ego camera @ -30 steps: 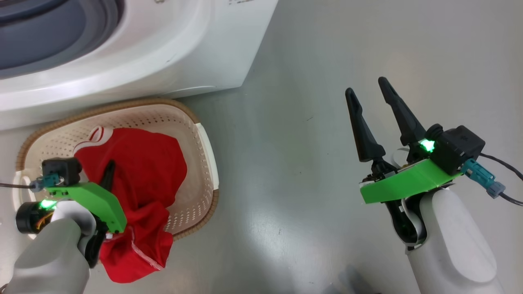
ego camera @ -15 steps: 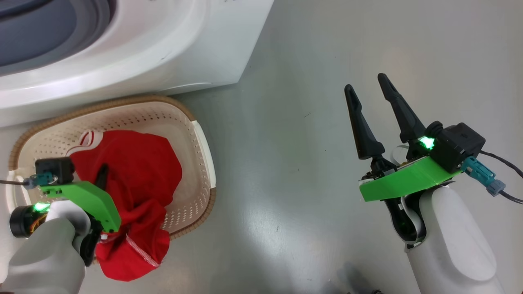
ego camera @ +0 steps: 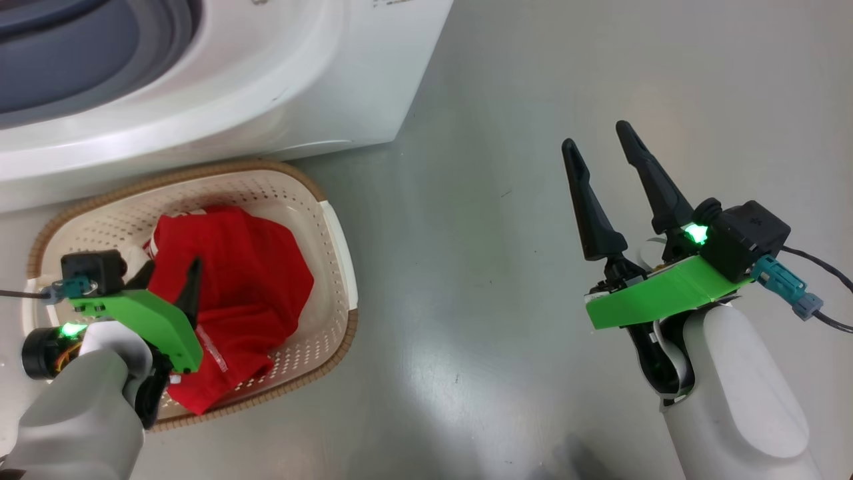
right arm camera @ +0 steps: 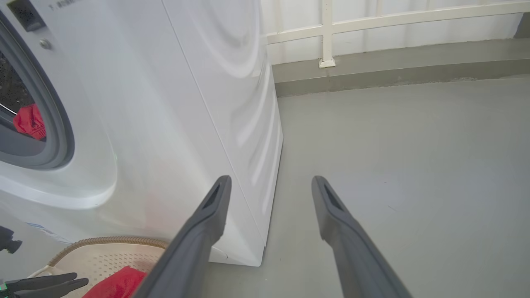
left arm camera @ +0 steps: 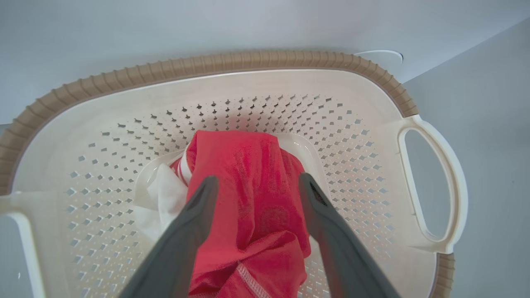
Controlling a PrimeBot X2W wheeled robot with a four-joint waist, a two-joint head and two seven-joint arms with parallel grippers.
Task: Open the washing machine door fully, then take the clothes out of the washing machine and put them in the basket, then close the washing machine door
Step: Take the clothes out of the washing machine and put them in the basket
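Observation:
The white washing machine (ego camera: pixel 266 80) stands at the upper left with its grey rubber ring (ego camera: pixel 66 73) exposed; its door is out of view. In front of it on the floor sits the cream basket (ego camera: pixel 336 233), and a red garment (ego camera: pixel 253 280) with white trim lies inside it. My left gripper (ego camera: pixel 170 279) hangs open just above this garment. In the left wrist view the gripper (left arm camera: pixel 256 181) straddles the loose red cloth (left arm camera: pixel 244 157). My right gripper (ego camera: pixel 595 137) is open and empty over the floor to the right. More red clothes (right arm camera: pixel 28 122) lie in the drum.
Bare grey floor (ego camera: pixel 466 233) stretches between the basket and my right arm. In the right wrist view, the washer's side panel (right arm camera: pixel 215 103) is close on the left, and a wall with a white frame (right arm camera: pixel 327 33) runs behind it.
My left gripper has opened and let go of the red garment. The garment had hung over the basket's front rim and now lies inside the basket. The right arm has stayed put.

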